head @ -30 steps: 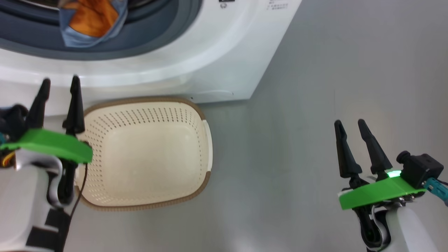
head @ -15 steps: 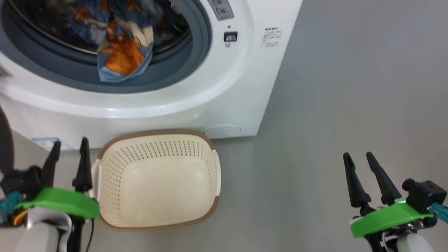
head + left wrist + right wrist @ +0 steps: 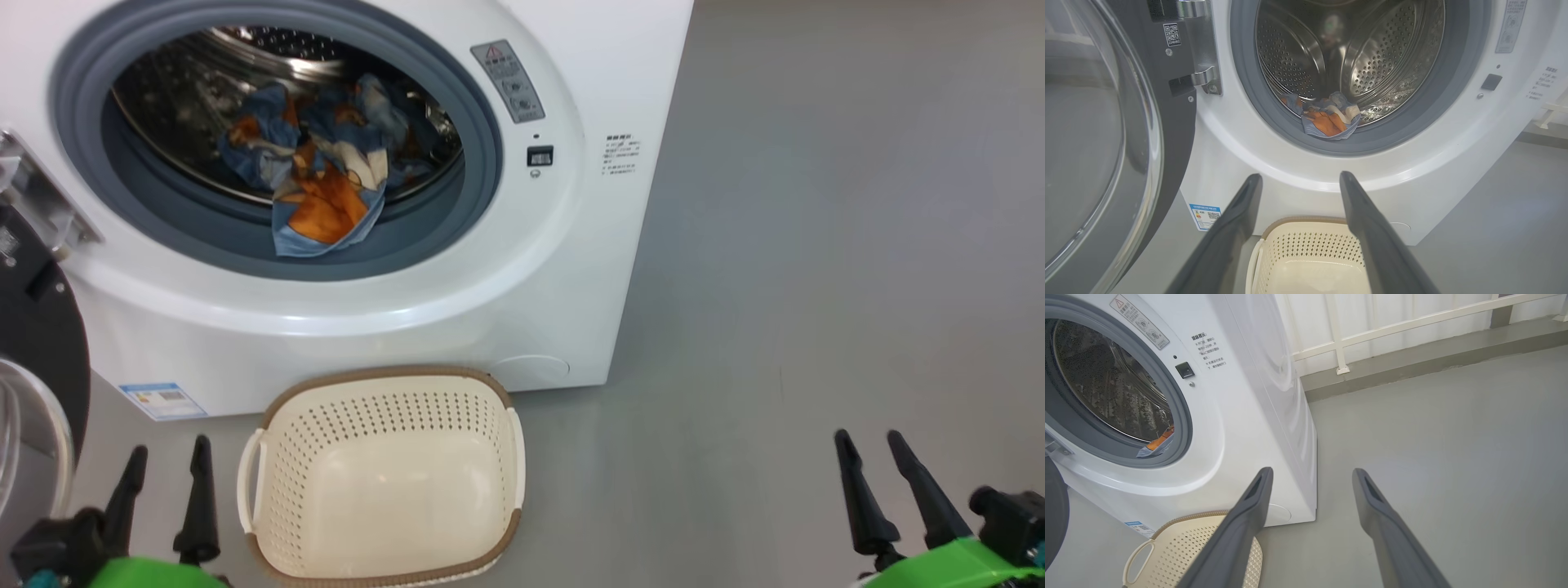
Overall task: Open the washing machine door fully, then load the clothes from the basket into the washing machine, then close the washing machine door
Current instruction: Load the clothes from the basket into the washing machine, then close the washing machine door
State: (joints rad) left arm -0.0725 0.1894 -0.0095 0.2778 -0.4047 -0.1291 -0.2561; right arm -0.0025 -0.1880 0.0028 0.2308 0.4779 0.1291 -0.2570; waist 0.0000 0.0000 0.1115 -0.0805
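Note:
The white washing machine (image 3: 571, 269) stands with its door (image 3: 37, 351) swung wide to the left; in the left wrist view the door (image 3: 1098, 134) shows its glass bowl. The blue and orange clothes (image 3: 322, 192) lie in the steel drum, one piece draped over the grey seal; the clothes (image 3: 1329, 120) (image 3: 1157, 446) show in both wrist views too. The cream basket (image 3: 384, 482) (image 3: 1306, 261) (image 3: 1180, 547) sits empty on the floor before the machine. My left gripper (image 3: 167, 453) is open just left of the basket. Far to the right my right gripper (image 3: 867, 441) is open over bare floor.
Grey floor (image 3: 816, 245) stretches to the right of the machine. A white railing (image 3: 1412, 326) and a low ledge run along the far wall. The open door takes up the space at the left.
The head camera has tilted up, so the drum and clothes have come fully into view and both grippers sit lower in the picture. The basket and clothes have not moved.

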